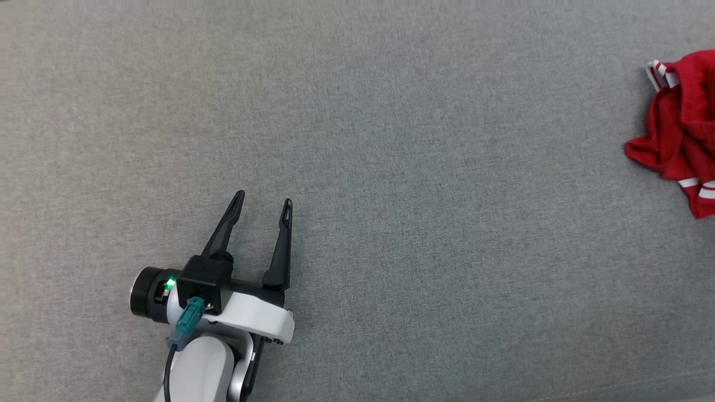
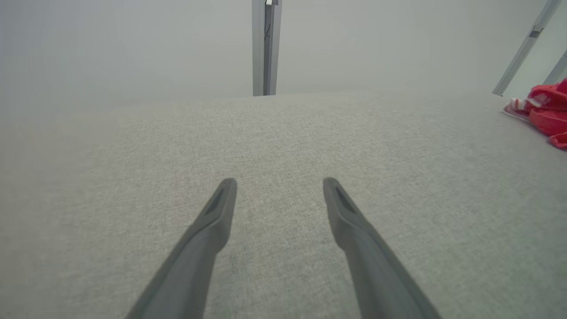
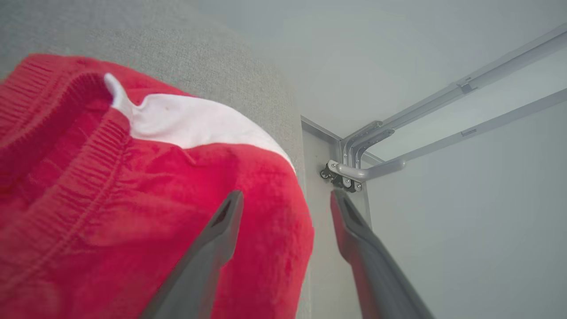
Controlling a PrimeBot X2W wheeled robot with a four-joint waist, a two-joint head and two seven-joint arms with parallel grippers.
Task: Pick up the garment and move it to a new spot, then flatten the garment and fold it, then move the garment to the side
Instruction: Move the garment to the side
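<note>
The garment (image 1: 681, 128) lies bunched at the far right edge of the grey surface (image 1: 391, 167), its red cloth and white trim heaped in loose folds, part of it past the edge of the head view. It does not look spread flat or neatly folded, so I judge the flattening and folding not done, and with them the last move to the side.

The right fingers (image 3: 208, 252) stand apart just above the garment's outer edge, near the corner of the surface and its metal frame (image 3: 354, 173), gripping nothing; one finger hangs over the cloth and the other beyond it. The left fingers (image 1: 281, 245) are also spread wide, low over bare surface, well apart from the garment.
</note>
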